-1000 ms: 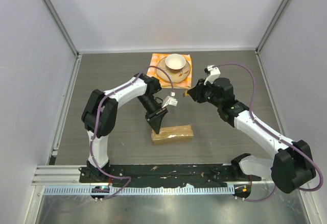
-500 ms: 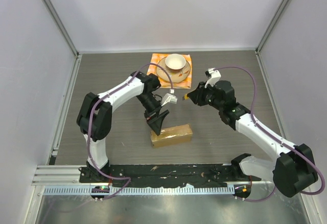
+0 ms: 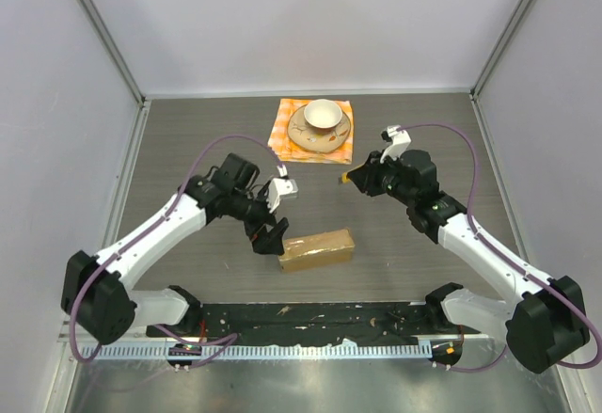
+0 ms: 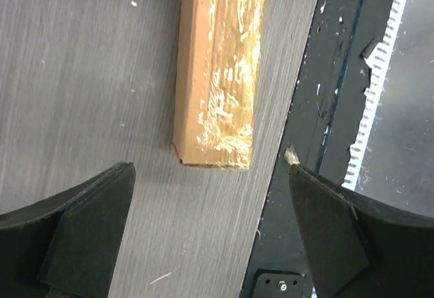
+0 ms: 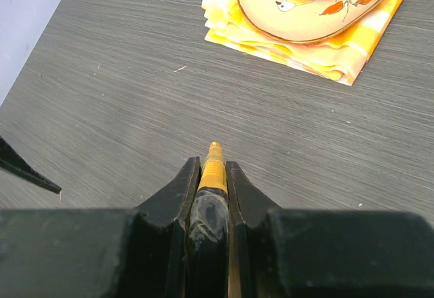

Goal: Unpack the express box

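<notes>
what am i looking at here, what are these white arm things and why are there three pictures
These are two robot arms bolted at the near edge of a table. The wide picture comes from a fixed camera overhead; the other two from a camera on each wrist, looking past its own fingers. On the table lie a taped brown cardboard box and, farther back, a cup on a saucer on an orange checkered cloth. The left tool is open and empty, near the box's end. The right tool is shut on a thin yellow and black stick, perhaps a cutter.
</notes>
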Robot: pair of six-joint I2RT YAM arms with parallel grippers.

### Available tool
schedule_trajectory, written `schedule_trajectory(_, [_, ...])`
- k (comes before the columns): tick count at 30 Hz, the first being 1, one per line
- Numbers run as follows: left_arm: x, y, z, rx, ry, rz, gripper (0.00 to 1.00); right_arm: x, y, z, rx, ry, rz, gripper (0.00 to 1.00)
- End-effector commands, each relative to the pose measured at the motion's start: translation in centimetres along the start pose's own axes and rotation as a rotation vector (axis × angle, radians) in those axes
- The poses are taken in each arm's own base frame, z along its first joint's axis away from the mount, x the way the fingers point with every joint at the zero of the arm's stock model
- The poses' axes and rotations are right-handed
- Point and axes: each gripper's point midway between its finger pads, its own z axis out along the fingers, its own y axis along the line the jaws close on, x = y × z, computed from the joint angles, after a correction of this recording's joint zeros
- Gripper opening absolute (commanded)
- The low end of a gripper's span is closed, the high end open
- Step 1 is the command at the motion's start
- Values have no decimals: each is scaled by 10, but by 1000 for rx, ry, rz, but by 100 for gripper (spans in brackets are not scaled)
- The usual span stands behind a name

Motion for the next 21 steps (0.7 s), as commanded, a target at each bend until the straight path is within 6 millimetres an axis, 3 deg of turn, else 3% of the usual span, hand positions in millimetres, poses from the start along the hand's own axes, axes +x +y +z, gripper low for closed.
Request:
schedule_trajectory(1, [-10, 14, 12, -78, -149, 31, 100, -28, 9, -4, -17, -80, -35, 1])
schedule_trajectory(10, [5, 9, 44, -14, -157, 64, 100, -38, 12, -3, -25, -105, -25, 1])
schedule_trajectory(21, [26, 3, 58, 5, -99, 115, 100, -41, 12, -2, -22, -106, -31, 1])
